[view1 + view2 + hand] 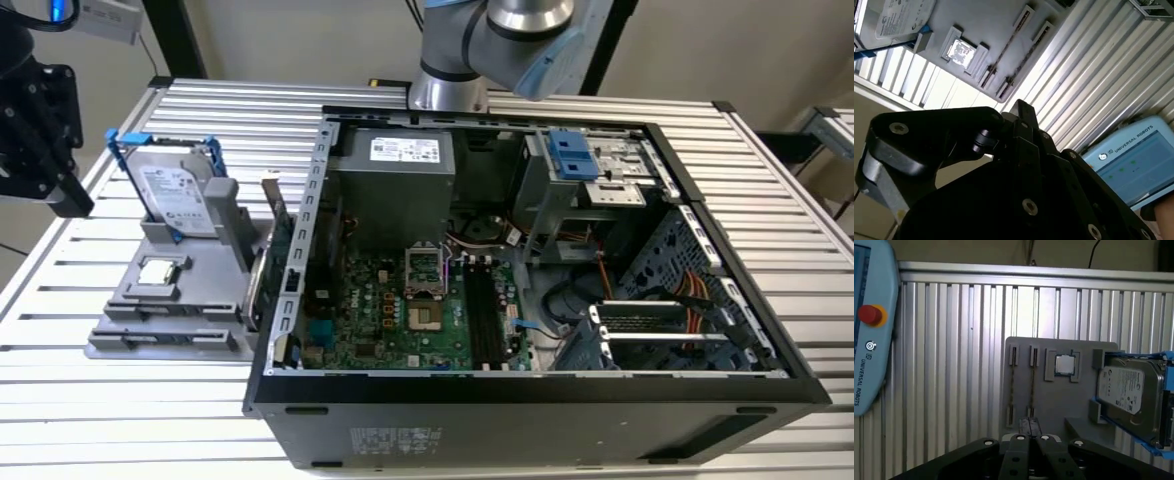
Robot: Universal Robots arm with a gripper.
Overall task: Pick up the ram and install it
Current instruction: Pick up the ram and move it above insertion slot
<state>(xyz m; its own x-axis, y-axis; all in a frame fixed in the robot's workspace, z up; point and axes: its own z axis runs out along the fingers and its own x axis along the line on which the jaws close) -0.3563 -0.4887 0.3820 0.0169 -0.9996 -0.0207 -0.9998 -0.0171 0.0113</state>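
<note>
Presently my black jaws hang pressed together and empty, near the grey plastic holder tray on the slatted aluminium surface; the ram, a thin bluish-green circuit-board stick, stands on edge in a tray slot beside the small square silver CPU chip; I judge a clean pick needs the jaws spread wide, aligned along the stick and lowered squarely; a skewed pinch risks binding it in its clips.

labels: hard drive | power supply | pendant | wording left unread
</note>
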